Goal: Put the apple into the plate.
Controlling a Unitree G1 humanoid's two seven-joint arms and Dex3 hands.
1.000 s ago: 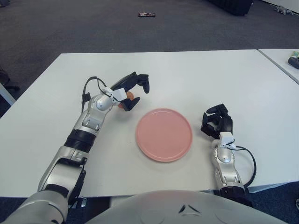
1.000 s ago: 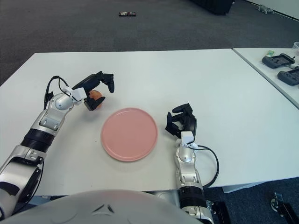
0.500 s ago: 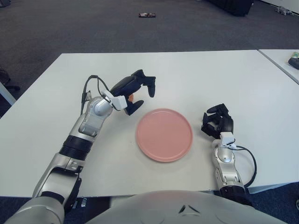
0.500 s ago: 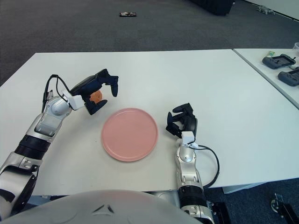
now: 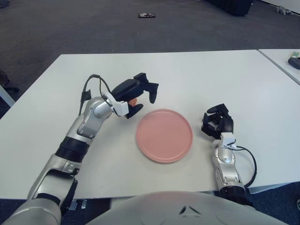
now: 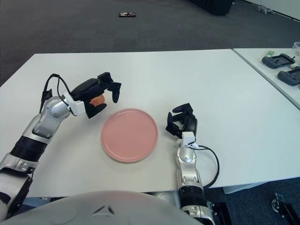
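My left hand point(image 5: 137, 96) is over the small orange-red apple point(image 5: 132, 100), which lies on the table, just beyond the far-left rim of the pink plate point(image 5: 164, 135). Only a sliver of the apple point(image 6: 97, 100) shows between the dark fingers. The plate lies flat on the white table with nothing on it. My right hand point(image 5: 216, 122) rests on the table to the right of the plate, fingers curled, holding nothing.
The white table point(image 5: 197, 75) stretches wide behind the plate. A second table with dark controllers point(image 6: 281, 61) stands at the far right. A small dark object point(image 5: 146, 15) lies on the carpet beyond.
My left hand has risen and moved right, toward the plate's far-left rim. The right hand has not moved.
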